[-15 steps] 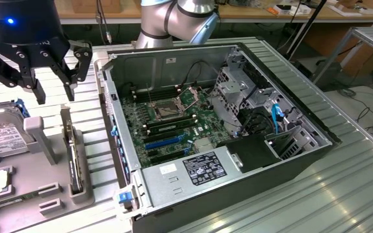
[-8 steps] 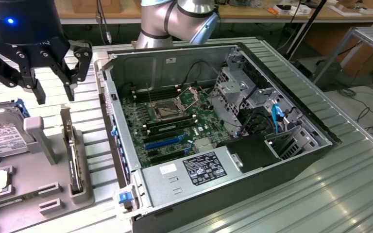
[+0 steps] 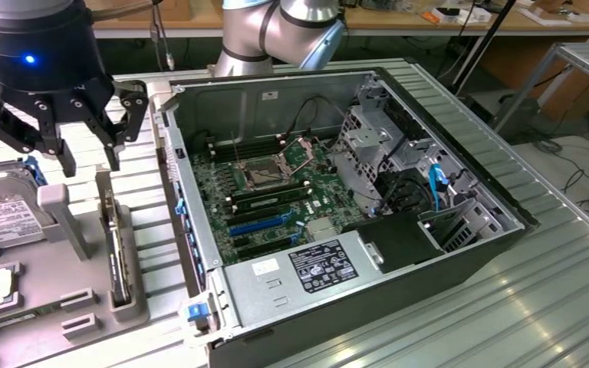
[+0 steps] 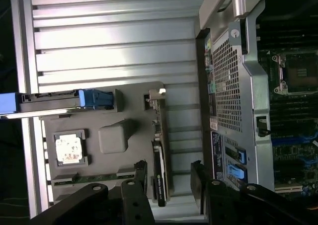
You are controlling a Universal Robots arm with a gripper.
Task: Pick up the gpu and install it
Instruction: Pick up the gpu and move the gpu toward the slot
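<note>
Two fingers point(image 4: 141, 176) of the pincer point(image 3: 90, 165) point(image 4: 169, 179) are spread wide, holding nothing. Right beneath it, the gpu point(image 3: 117, 249) point(image 4: 160, 158) stands on edge in the grey tray point(image 3: 54, 303), lined up with the gap and untouched. Off to the side sits the open computer case point(image 3: 448, 257).

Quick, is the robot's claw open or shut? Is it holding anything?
Gripper: open, holding nothing, hovering over the graphics card.
</note>
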